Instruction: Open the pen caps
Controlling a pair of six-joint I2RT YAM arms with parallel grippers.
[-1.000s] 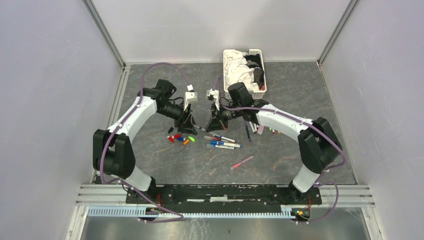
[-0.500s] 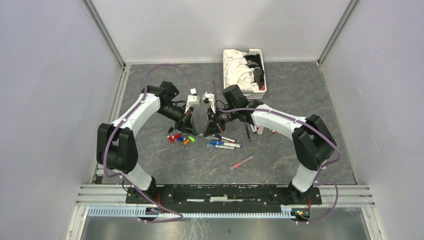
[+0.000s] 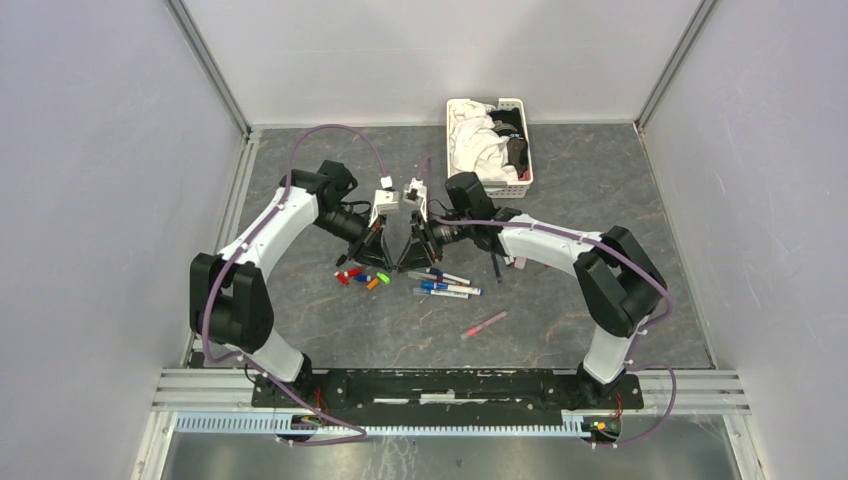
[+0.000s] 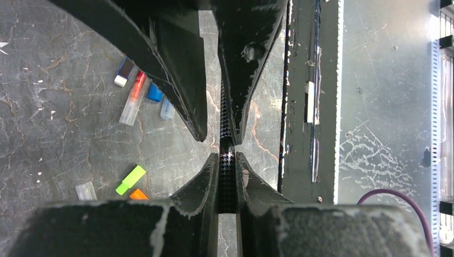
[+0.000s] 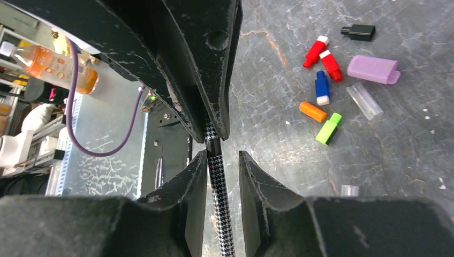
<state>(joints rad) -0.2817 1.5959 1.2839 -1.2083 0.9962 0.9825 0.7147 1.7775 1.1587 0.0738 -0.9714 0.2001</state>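
While both grippers meet above the table (image 3: 560, 330) with one checked pen (image 5: 218, 198) strung between them, we judge the step in hand to be the pull that parts this pen from its cap. The left gripper (image 4: 226, 159) is pressed tight on the pen, both fingers flat against the barrel. The right gripper (image 5: 222, 156) is not. One of its fingers lies along the barrel and the other stands just clear of it, so its jaws are slightly apart and clamp nothing. A short dark section (image 5: 212, 145) shows between the two sets of fingertips. It may be the cap or the seam, and we cannot tell which end carries the cap.

To do this well, we want both grips firm before any pull. The right gripper should close squarely on the barrel, near the seam, with the pen centred between its fingers rather than leaning on one. Then we draw the two grippers apart straight along the pen's length, without bending it, since a sideways load could make the thin barrel slip or flex.

We also keep low, so that a freed cap lands by the loose caps (image 5: 321, 88) lying together on the table just beside the grippers. More pens (image 3: 445, 285) lie near that cluster, and a pink pen (image 3: 485, 324) lies well apart, toward the bases.
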